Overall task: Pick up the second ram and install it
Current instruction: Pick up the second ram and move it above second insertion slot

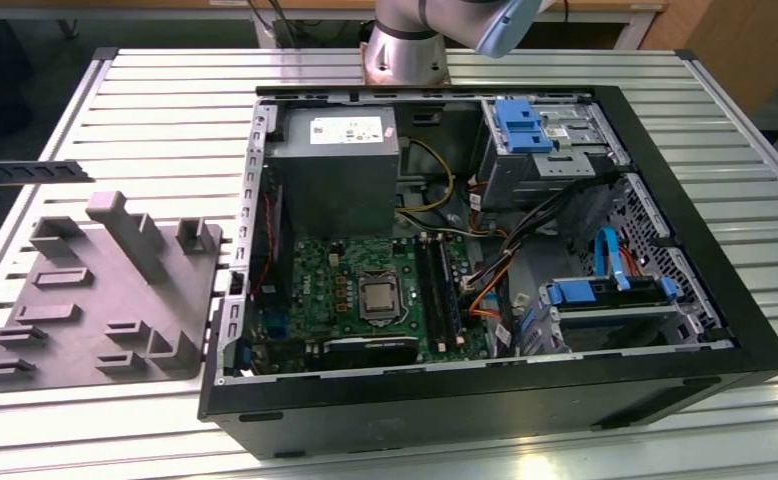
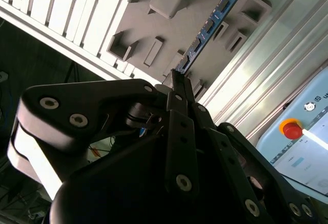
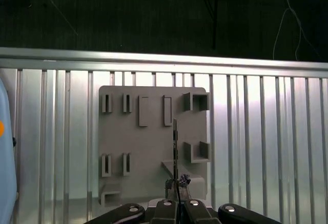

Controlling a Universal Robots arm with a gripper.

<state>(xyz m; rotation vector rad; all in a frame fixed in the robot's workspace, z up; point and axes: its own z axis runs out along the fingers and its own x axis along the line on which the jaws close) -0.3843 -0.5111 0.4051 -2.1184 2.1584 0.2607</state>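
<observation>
currently at the pick-up step, judged complete: gripper point(image 2: 177, 80) clenched on one end of second ram point(image 2: 210, 24), stick held edge-on, clear above grey tray point(image 3: 128, 147) on bench point(image 3: 256, 147). for install, probably needed: edge lined up with ram slots point(image 1: 440, 290) on motherboard point(image 1: 356, 275).

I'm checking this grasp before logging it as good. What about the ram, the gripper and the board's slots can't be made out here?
- Grasped end of the second ram: second wrist view, hidden inside the gripper.
- Its chips: first wrist view, the stick is seen edge-on.
- Whether the motherboard slots are filled: exterior view, too small and dark.
- The arm: exterior view, cut off by the top edge.
</observation>
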